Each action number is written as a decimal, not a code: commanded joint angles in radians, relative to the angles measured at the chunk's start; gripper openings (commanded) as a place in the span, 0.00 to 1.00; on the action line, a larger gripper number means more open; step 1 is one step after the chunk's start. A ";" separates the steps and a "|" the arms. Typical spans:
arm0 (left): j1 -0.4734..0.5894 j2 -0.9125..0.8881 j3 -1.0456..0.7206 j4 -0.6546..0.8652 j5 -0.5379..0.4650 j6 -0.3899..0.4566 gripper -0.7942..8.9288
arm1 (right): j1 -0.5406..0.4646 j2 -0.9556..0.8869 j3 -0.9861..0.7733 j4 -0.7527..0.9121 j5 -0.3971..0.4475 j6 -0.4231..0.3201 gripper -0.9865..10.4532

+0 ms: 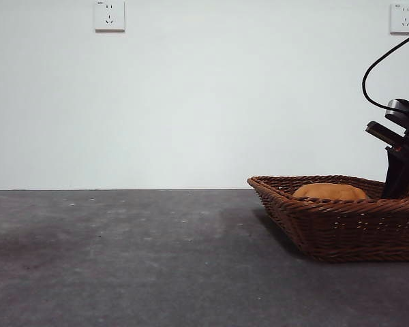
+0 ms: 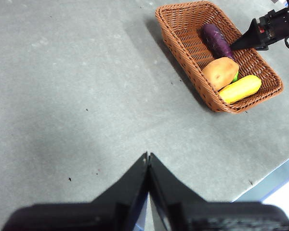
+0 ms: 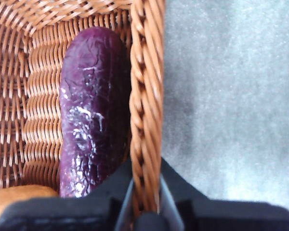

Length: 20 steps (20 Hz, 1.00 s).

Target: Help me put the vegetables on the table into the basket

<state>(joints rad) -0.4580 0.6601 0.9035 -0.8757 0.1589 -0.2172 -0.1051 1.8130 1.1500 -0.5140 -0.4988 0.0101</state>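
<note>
Woven wicker basket (image 2: 183,36), braided rim, holds all three: glossy wrinkled purple eggplant (image 2: 216,41), smooth brown potato (image 2: 219,72), bumpy yellow corn (image 2: 240,89) at its five o'clock; right gripper (image 3: 144,190) over the rim, jaws together; left gripper (image 2: 148,156) closed above the speckled grey table (image 2: 77,96).

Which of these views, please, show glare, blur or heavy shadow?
Right wrist view: white glare streaks on the eggplant, and the basket rim is slightly soft. Left wrist view: evenly lit, with the basket casting a soft shadow on the table. Front view: dim table, bright wall.
</note>
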 commanded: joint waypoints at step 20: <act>0.003 0.001 -0.003 0.039 0.002 0.053 0.07 | 0.092 -0.649 0.172 -0.782 -0.021 -0.127 0.13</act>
<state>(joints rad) -0.4580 0.6636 0.9035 -0.8436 0.1596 -0.1814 -0.0143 1.1614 1.3193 -1.2980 -0.5171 -0.1032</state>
